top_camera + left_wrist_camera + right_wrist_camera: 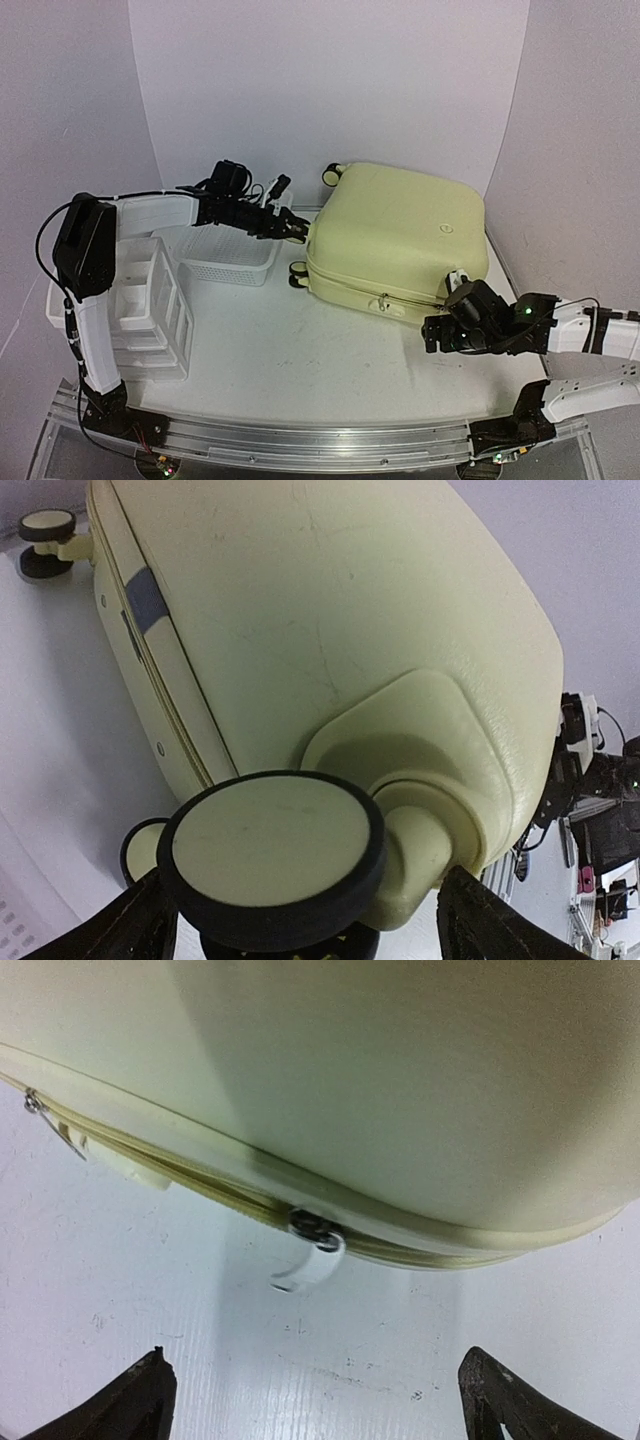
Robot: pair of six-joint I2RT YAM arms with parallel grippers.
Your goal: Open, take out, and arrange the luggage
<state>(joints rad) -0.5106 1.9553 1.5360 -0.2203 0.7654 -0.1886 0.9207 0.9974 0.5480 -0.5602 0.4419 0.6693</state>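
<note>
Robotics lab booth, plain white curved backdrop [330,80] wrapped around a white surface [330,350], robot arms [95,330] bolted to an aluminium rail [300,440] along its near edge, cabled equipment [600,800] off to one side in the left wrist view

Bare worktop [300,350] lies open in front of the luggage [400,235]. On its left, basket [228,262] and organizer [150,300] crowd the side; a wheel [272,845] stands between the spread fingers [500,925] of the left hand [298,232].

White table [300,350] bears luggage [400,235], basket [232,263], drawer organizer [150,305].
</note>
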